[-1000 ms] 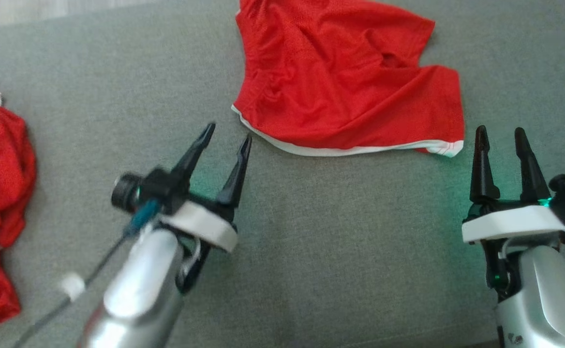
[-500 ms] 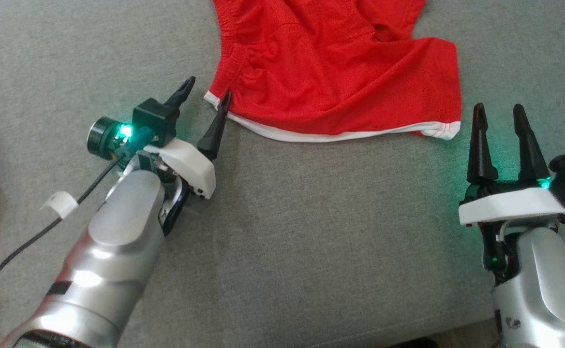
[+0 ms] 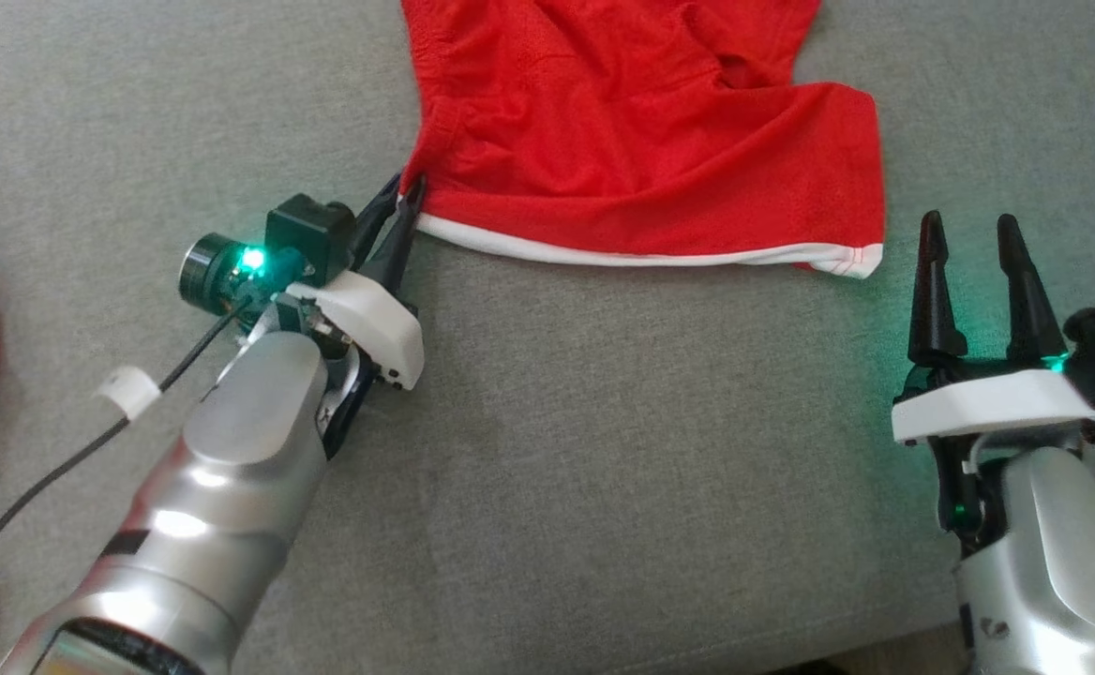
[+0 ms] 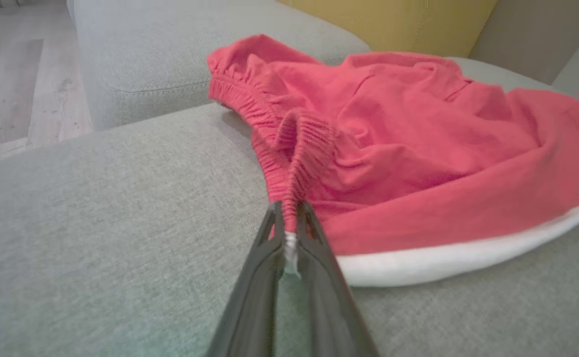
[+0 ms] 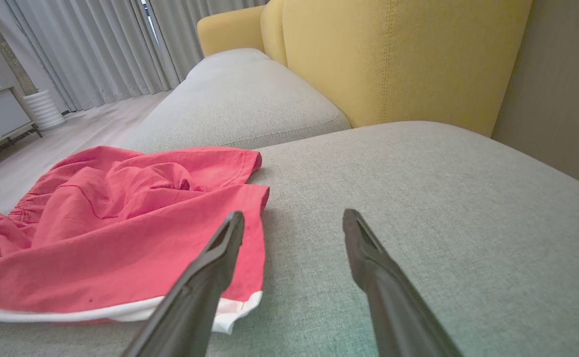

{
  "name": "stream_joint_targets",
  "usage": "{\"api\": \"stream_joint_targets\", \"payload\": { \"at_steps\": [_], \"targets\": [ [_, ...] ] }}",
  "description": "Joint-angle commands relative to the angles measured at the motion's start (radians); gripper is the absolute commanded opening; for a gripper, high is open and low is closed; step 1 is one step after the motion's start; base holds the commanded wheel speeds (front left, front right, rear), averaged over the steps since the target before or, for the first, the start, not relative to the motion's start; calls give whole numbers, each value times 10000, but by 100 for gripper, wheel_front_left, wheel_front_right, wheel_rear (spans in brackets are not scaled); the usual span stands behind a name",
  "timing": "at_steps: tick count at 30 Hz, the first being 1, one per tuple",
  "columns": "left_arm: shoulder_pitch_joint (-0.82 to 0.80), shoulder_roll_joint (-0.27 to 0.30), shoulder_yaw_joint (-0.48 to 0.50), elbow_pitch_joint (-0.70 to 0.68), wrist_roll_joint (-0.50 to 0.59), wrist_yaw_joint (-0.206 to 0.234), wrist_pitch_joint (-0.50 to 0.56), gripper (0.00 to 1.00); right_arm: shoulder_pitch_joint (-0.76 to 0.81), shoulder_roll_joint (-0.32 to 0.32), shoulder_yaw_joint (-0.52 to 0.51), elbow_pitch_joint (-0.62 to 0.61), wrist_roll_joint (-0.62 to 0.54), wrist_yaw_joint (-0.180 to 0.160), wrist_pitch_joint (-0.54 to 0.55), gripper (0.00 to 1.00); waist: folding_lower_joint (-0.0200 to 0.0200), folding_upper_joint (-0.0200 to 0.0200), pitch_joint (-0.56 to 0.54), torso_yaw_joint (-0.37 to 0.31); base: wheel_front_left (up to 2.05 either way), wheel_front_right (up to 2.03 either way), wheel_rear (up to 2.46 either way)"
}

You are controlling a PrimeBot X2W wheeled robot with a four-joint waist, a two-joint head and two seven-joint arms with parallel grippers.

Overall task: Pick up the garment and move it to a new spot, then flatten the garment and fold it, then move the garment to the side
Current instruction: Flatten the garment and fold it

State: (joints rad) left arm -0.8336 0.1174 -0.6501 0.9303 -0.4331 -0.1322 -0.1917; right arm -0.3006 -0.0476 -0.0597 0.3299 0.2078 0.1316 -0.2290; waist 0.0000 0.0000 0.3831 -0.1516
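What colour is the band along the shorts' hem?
White, on the red shorts; the hem band shows best in the left wrist view.

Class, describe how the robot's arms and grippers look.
Silver forearms, white wrist brackets. The left gripper and right gripper each have two long, tapered black fingers. Green lights glow at both wrists. A black cable with a white tag trails from the left wrist.

Left tool (image 3: pixel 407 189): black tapered fingers (image 3: pixel 396 246), white wrist plate (image 3: pixel 369 323), silver forearm (image 3: pixel 238 450)

Left hand (image 3: pixel 406 190) closed — on garment (image 3: pixel 641 141) (waistband corner).
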Motion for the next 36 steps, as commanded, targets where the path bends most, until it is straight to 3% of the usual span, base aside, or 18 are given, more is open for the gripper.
{"api": "stream_joint_targets", "payload": {
  "at_steps": [1,13,29,30,31,32,33,36],
  "targets": [
    [-196,175,207,-186,-88,16,-271,0,-226,-26,176,-170,-64,-9,76,100,0,0,-95,102,0,0,0],
    [242,-170,346,-966,-69,194,-689,0,-360,-26,561,1017,565,-9,1242,100,0,0,-420,689,0,0,0],
    [617,-145,641,-1582,152,353,-700,0,-504,-26,977,1865,911,-9,1682,100,0,0,-549,780,0,0,0],
    [625,-142,648,-1584,164,350,-700,0,-509,-26,1047,1860,955,-9,1668,84,0,0,-556,775,0,0,0],
    [634,-141,657,-1585,174,346,-700,0,-515,-26,1110,1837,979,-9,1629,41,0,0,-568,771,0,0,0],
    [648,-142,665,-1586,182,342,-700,0,-517,-26,1181,1801,989,-9,1579,9,0,0,-586,769,0,0,0],
    [669,-142,673,-1584,187,337,-700,0,-517,-26,1235,1759,953,-9,1523,0,0,0,-609,768,0,0,0],
    [785,-110,720,-1569,187,326,-700,0,-516,-26,1349,1503,737,-9,1241,0,0,0,-741,776,0,0,0]
  ]
}}
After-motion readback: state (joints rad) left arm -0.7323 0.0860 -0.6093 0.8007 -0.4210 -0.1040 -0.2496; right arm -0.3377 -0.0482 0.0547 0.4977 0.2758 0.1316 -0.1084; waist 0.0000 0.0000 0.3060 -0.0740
